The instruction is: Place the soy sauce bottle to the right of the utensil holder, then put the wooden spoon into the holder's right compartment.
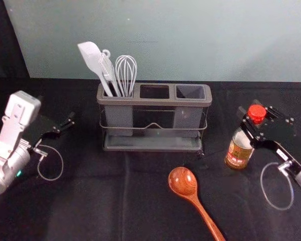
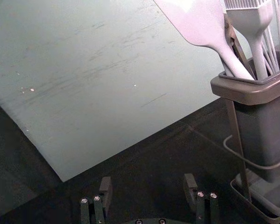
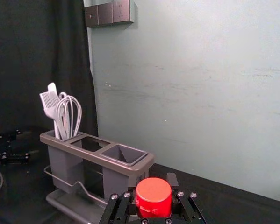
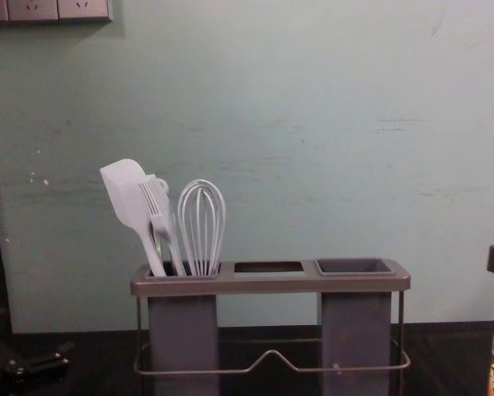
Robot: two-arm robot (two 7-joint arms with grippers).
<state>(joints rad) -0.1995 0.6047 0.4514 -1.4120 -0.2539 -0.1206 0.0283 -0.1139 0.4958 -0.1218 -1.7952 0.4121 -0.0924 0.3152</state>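
Head view: I look forward and down over the left claw (image 1: 66,124) and right claw (image 1: 248,111).
Chest view: lower, almost level, facing the utensil holder (image 4: 271,285) between them.
Left wrist: close behind the left claw, facing the wall (image 2: 107,93).
Right wrist: close behind the right claw.
Shared: all four catch holder and wall.

No text, brand or number can be read. To the right of the utensil holder (image 1: 153,148), the soy sauce bottle (image 1: 243,139) bears a red and yellow label (image 1: 237,154) with printed marks; in the head view they are too small to make out. In the chest view, also to the right of the holder, part of the label shows pale marks on orange and red, cut off by the view's edge and too incomplete to read.
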